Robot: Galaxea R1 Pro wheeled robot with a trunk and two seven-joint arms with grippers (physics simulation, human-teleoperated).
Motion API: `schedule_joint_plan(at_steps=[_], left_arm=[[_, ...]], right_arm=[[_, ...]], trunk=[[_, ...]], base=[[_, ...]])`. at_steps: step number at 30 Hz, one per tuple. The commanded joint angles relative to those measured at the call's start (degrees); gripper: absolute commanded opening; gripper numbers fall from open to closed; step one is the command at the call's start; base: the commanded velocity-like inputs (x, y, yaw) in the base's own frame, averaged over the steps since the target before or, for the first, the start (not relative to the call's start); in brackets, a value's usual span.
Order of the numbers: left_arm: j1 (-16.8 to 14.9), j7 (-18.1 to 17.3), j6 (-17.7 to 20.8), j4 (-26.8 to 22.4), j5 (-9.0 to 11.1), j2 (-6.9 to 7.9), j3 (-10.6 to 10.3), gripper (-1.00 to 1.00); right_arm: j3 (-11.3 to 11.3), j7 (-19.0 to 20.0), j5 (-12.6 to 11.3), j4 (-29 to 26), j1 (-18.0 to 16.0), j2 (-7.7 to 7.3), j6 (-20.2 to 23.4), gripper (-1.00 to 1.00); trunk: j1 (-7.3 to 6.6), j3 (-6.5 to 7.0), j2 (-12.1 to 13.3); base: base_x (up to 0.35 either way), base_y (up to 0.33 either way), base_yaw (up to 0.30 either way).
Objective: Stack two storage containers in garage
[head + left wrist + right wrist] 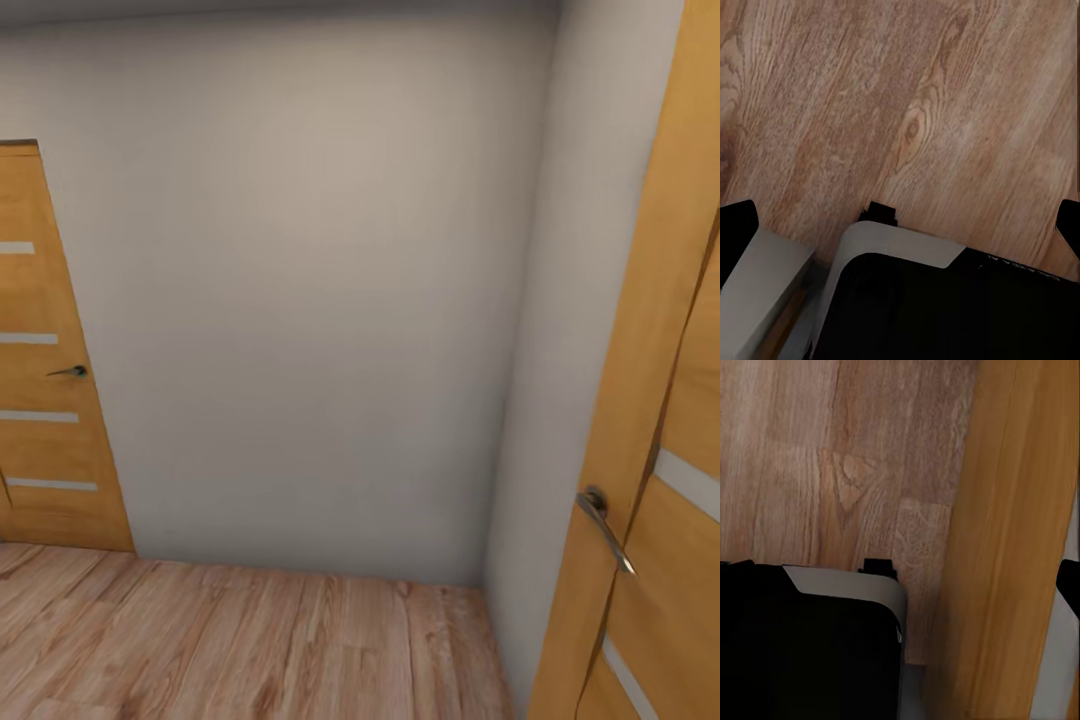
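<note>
Right up against the head camera on the right is an orange wood door, cut off by the frame edge so you only get part of it, with a metal lever handle and pale inset strips. Beyond it, a plain off-white wall meets a side wall in a corner, and there's a second matching door on the far left, also cropped, with its own small handle. Light wood-plank floor runs along the bottom. So this looks like a hallway corner, robot just rolling through. As for the two storage containers, no orange-red box turns up in any of the three views, so I can't place them relative to either tool. In the left wrist view, you're looking down at planks with the robot's black and grey base poking in, plus dark finger bits of the left tool at both edges, sitting far apart with only floor between, so it reads as spread wide and holding nothing. In the right wrist view, the same kind of base sits over the floor, just beside an orange door panel. The right tool shows as just a dark sliver at one edge, so I honestly can't tell if it's spread or closed.
</note>
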Motion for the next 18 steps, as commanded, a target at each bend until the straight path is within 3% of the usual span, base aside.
schedule_joint_plan(at_steps=[1, 6, 18], left_arm=[[-0.04, 0.14, -0.06, 0.00, 0.46, 0.00, -0.49, 1.00], [-0.04, 0.14, -0.06, 0.00, 0.47, 0.00, -0.49, 1.00], [-0.04, 0.14, -0.06, 0.00, 0.41, 0.00, -0.49, 1.00]], right_arm=[[0.44, -0.08, 0.26, 0.17, -0.08, 0.02, -0.36, 1.00], [0.39, -0.10, 1.92, 0.17, -0.08, 0.02, -0.53, 1.00], [0.39, -0.10, 2.16, 0.17, -0.08, 0.03, -0.36, 1.00]], trunk=[[0.05, -0.10, -0.07], [0.05, -0.10, -0.07], [0.05, -0.10, -0.07]], base=[[0.321, 0.000, 0.000], [0.321, 0.000, 0.000], [0.320, 0.000, 0.000]])
